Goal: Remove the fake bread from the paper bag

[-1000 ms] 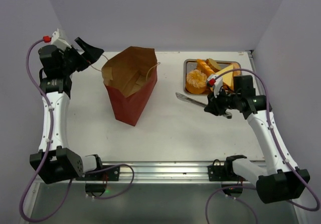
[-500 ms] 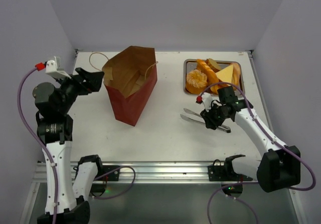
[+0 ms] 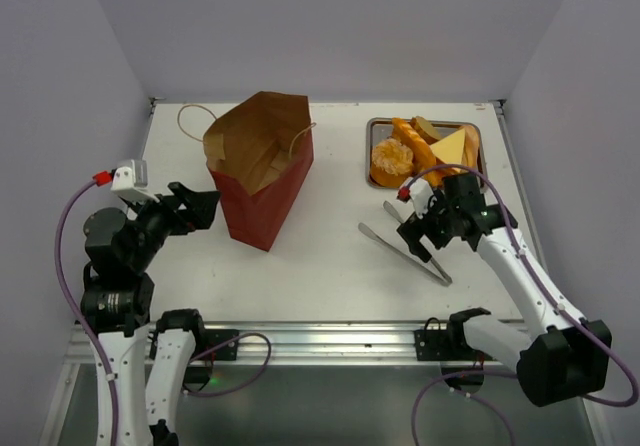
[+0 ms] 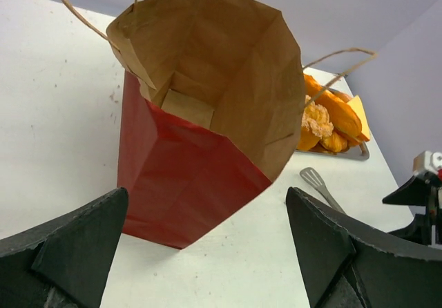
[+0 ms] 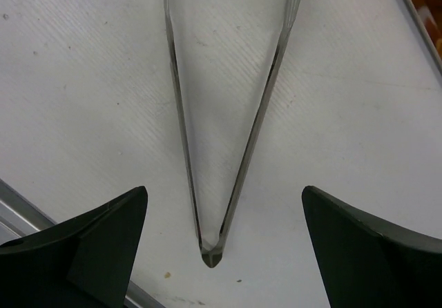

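The dark red paper bag (image 3: 262, 188) stands upright and open at the back left, and only brown paper shows inside it (image 4: 207, 80). Several orange fake bread pieces (image 3: 412, 151) lie on the silver tray (image 3: 371, 131) at the back right; the left wrist view also catches the bread (image 4: 330, 118). My left gripper (image 3: 200, 209) hangs open left of the bag, holding nothing (image 4: 207, 194). My right gripper (image 3: 424, 230) stands open just above metal tongs (image 3: 405, 251), whose hinge (image 5: 211, 251) lies on the table between the jaws (image 5: 224, 192), untouched.
The bag's thin looped handles (image 3: 190, 116) droop outward at its rim. The tongs' slotted tip (image 4: 314, 178) points toward the tray. Walls close in the table at back and sides, and a metal rail (image 3: 320, 338) runs along the near edge.
My right gripper has opened and let go of the tongs, which now lie on the table. My left arm has pulled back from the bag's handle toward the near edge.
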